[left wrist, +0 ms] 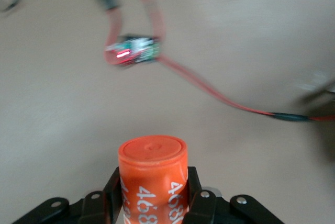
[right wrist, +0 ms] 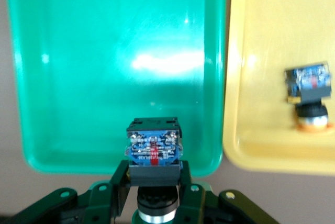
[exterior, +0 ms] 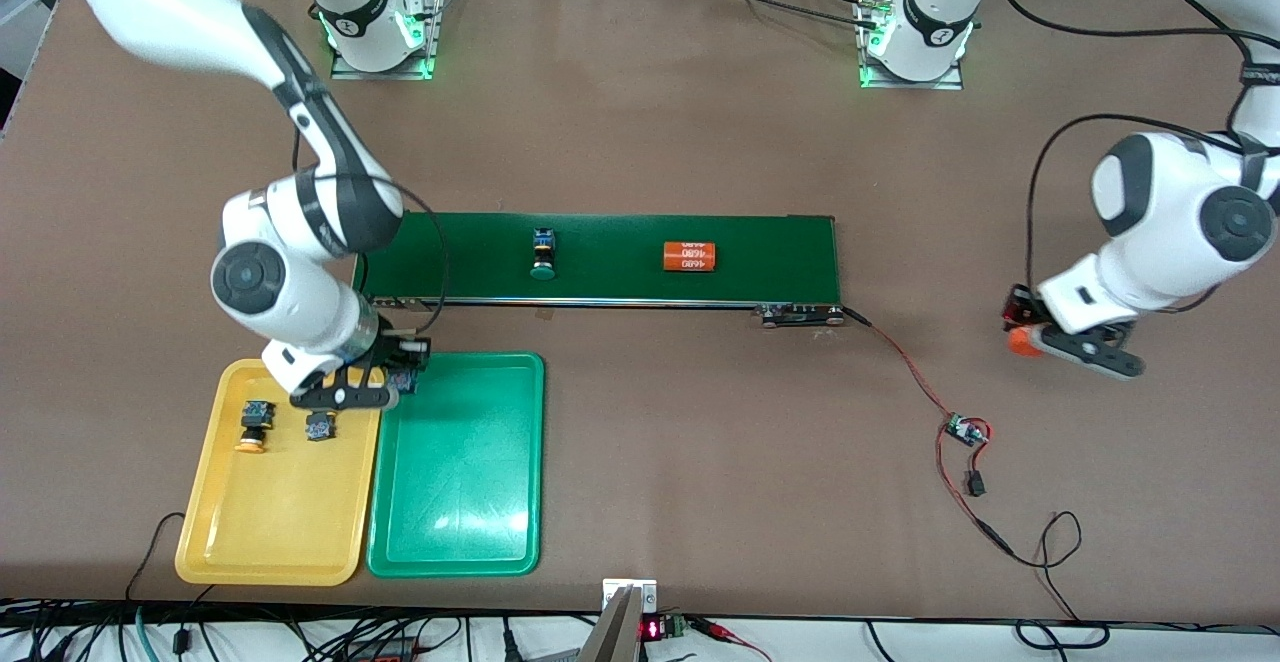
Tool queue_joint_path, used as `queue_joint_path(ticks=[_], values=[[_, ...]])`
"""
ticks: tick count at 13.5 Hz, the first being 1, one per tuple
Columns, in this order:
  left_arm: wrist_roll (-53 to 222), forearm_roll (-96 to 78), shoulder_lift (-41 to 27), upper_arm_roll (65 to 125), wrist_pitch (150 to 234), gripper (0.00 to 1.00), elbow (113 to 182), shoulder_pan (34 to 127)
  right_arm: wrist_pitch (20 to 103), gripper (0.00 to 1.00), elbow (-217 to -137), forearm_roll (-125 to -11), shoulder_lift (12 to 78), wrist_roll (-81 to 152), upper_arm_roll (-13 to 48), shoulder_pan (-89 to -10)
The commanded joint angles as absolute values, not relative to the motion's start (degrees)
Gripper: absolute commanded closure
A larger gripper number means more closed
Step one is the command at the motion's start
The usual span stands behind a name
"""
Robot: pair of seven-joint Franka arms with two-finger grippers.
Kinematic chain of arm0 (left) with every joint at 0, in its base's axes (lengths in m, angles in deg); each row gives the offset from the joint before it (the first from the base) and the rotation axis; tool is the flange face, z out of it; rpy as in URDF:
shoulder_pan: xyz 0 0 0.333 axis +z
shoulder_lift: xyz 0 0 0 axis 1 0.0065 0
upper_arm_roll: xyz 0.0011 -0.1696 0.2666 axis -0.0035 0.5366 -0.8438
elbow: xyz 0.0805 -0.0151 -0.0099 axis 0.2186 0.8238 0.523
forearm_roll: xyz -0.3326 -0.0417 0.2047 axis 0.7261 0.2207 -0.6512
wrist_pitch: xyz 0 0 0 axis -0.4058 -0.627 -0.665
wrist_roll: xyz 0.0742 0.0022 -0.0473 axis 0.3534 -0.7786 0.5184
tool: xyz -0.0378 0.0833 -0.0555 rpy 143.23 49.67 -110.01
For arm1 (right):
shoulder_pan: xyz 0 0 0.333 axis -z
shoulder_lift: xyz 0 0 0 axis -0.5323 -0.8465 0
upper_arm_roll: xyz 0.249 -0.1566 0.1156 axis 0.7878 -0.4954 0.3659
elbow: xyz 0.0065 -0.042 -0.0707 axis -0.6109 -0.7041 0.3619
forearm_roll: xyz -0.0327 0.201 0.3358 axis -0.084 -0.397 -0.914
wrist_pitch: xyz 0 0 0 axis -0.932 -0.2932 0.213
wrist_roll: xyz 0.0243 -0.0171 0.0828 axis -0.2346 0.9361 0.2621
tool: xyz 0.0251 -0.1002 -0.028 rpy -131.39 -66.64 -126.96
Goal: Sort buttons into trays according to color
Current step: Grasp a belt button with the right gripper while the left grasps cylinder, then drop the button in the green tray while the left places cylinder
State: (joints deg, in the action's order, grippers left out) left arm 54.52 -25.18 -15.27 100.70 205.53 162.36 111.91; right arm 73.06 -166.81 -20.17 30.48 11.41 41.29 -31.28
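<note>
My right gripper [exterior: 405,367] [right wrist: 153,174] is shut on a green-capped button [right wrist: 153,150], black-and-blue body outward. It hangs over the green tray [exterior: 460,482] [right wrist: 104,51], at the corner by the belt and the yellow tray [exterior: 280,522] [right wrist: 272,25]. Two buttons lie in the yellow tray: a yellow-capped button [exterior: 255,425] and a second button [exterior: 320,427] [right wrist: 309,98]. Another green-capped button [exterior: 543,252] lies on the belt. My left gripper [exterior: 1022,327] [left wrist: 153,182] is shut on an orange labelled cylinder [left wrist: 152,156], well above the table at the left arm's end.
The long dark-green conveyor belt [exterior: 780,252] runs across the table's middle, with a second orange cylinder [exterior: 690,256] on it. A red wire leads from the belt's end to a small circuit board [exterior: 965,430] [left wrist: 137,50] on the table near my left gripper.
</note>
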Motion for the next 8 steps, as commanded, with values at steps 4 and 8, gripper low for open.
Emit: queue_joint_path(ticks=[4, 8], values=[[45.1, -24.7, -19.6, 110.2, 205.1, 1.0, 168.1, 100.6, 73.0, 0.96, -158.1, -19.1, 20.6, 14.2, 37.0, -34.3], [35.0, -24.7, -18.9, 110.2, 205.3, 1.0, 170.2, 93.9, 75.4, 0.91, -158.1, -19.1, 18.8, 13.8, 36.5, -35.5]])
